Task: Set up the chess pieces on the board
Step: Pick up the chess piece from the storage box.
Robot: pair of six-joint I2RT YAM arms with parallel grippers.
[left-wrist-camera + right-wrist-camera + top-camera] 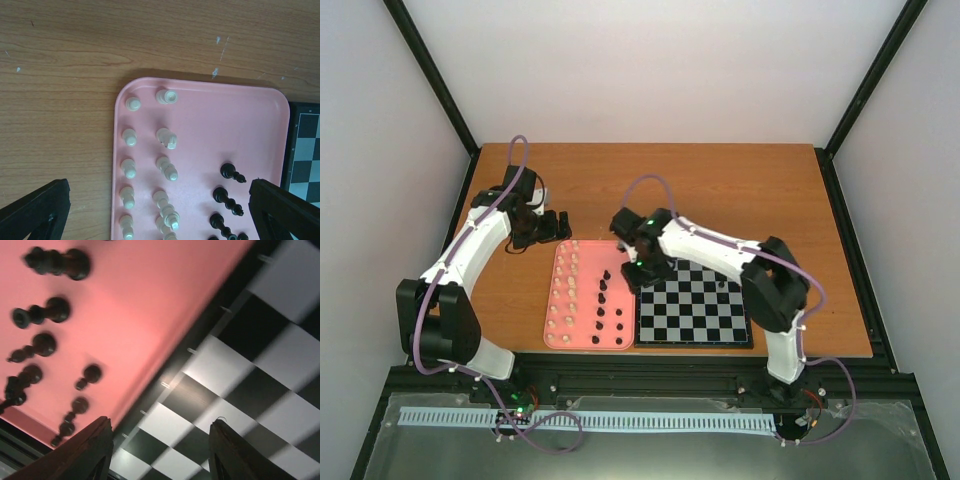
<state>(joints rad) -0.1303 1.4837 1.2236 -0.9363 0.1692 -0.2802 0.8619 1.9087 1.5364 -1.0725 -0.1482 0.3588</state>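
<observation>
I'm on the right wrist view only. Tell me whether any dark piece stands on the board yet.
Observer: From above, one dark piece seems to stand on the board, toward its right edge.
Operator: Report where the white set is.
Observer: The cream-white pieces sit in two columns along the left side of the pink tray.
Operator: Give me the left arm.
Observer: The left gripper hovers over the table just beyond the tray's far-left corner, fingers open, nothing held.

wooden table [720, 190], apparently white walls [660, 70]
</observation>
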